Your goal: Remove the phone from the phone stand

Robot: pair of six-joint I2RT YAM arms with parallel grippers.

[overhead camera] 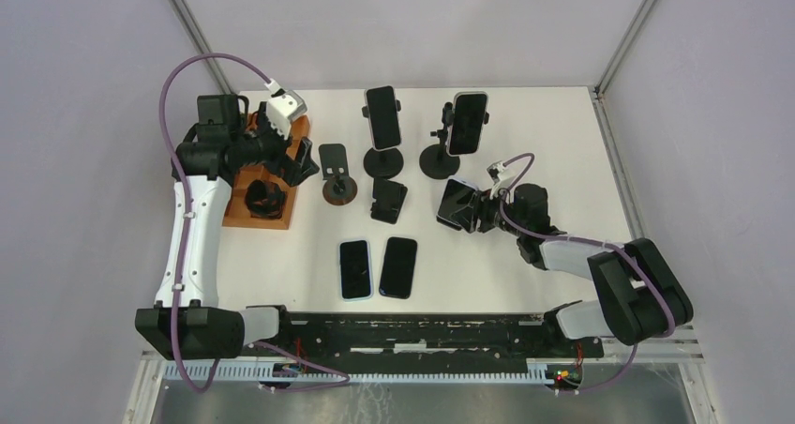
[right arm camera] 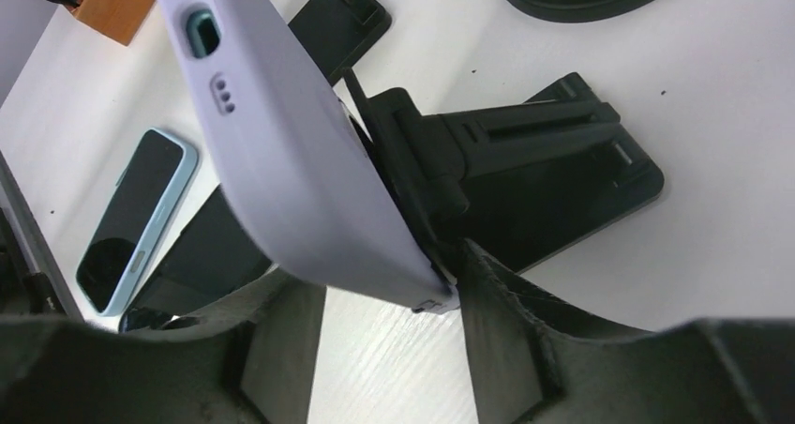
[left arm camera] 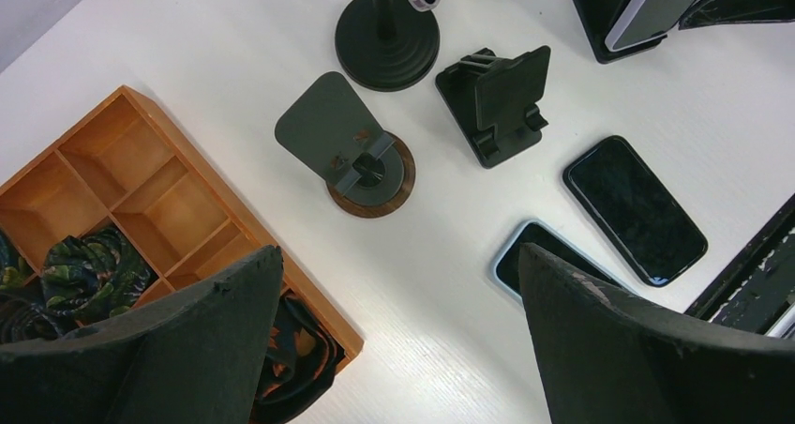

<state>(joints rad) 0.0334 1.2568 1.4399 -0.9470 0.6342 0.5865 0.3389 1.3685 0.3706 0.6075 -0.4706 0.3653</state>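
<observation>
White table (overhead camera: 525, 255). At 10 o'clock, orange-brown wooden tray (left arm camera: 141, 180) with dark green, leaf-print cloth (left arm camera: 89, 269). Lilac-cased phone (right arm camera: 300, 152); black stand (right arm camera: 525, 171). Black round stand (left arm camera: 361, 166), wood-brown base rim. 2 black-screened flat phones (overhead camera: 398, 267), the 9 o'clock one pale-blue edged. Purple cables (overhead camera: 169, 96).

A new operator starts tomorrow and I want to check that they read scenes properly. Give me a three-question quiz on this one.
1. True or false: the left gripper is open, with nothing between its fingers.
2. How many phones lie flat on the table?
3. The right gripper is at: A) a wooden organizer B) the lilac-cased phone on the folding stand C) a flat phone.
Key: 1 true; 2 two; 3 B.
</observation>
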